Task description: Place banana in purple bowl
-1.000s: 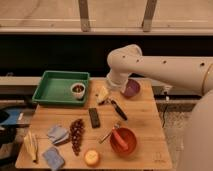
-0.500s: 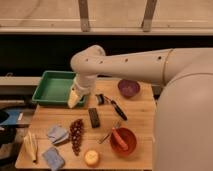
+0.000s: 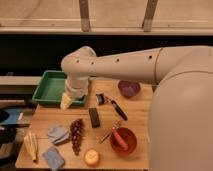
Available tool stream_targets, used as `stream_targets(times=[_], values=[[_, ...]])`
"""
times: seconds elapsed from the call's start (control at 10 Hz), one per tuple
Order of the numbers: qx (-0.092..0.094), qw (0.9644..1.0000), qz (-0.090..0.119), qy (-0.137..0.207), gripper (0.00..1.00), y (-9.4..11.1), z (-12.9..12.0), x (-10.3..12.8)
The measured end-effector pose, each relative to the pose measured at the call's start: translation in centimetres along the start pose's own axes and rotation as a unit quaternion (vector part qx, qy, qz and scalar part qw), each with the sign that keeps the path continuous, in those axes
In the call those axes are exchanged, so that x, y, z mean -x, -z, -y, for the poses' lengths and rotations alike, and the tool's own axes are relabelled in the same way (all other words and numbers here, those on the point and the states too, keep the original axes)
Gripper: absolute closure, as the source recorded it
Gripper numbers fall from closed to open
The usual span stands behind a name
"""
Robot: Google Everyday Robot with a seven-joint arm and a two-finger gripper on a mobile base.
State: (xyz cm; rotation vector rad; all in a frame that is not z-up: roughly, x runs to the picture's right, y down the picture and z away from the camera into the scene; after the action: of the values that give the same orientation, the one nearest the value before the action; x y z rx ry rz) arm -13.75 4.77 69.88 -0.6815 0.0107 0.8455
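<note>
The banana (image 3: 31, 146), pale yellow and slim, lies near the front left corner of the wooden table (image 3: 145, 112). The purple bowl (image 3: 129, 89) stands at the back right and looks empty. My white arm reaches in from the right across the table. Its gripper (image 3: 67, 101) points down over the front right corner of the green tray (image 3: 46, 89), well behind and to the right of the banana. The gripper is open and holds nothing.
A grape bunch (image 3: 76, 135), a round orange fruit (image 3: 91, 157) and two blue cloths (image 3: 57, 133) lie near the banana. A red bowl (image 3: 123, 140) holding a utensil stands front right. A black block (image 3: 94, 117) and a black tool (image 3: 112, 105) lie mid-table.
The arm has swung left from beside the purple bowl to the green tray's front corner. The objects on the table have not moved.
</note>
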Motion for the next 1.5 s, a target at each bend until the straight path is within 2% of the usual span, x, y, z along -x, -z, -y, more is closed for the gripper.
stream_targets(times=[0.2, 0.4, 0.6, 0.7, 0.9, 1.1, 1.2, 1.4, 1.5], values=[[0.003, 1.0000, 0.000, 0.000, 0.20, 0.0, 0.0, -0.1], [0.011, 0.9997, -0.003, 0.024, 0.20, -0.6, -1.0, 0.2], [0.023, 0.9974, -0.008, 0.068, 0.20, -1.8, -4.6, 1.6], [0.026, 0.9951, -0.012, 0.094, 0.20, -2.6, -6.9, 2.2], [0.033, 0.9886, -0.031, 0.144, 0.20, -4.5, -10.9, 3.0], [0.046, 0.9794, -0.056, 0.189, 0.20, -7.3, -14.4, 3.1], [0.047, 0.9764, -0.065, 0.200, 0.20, -8.2, -15.3, 3.1], [0.056, 0.9662, -0.083, 0.237, 0.20, -10.2, -18.4, 4.0], [0.063, 0.9592, -0.093, 0.259, 0.20, -11.1, -19.9, 4.1]])
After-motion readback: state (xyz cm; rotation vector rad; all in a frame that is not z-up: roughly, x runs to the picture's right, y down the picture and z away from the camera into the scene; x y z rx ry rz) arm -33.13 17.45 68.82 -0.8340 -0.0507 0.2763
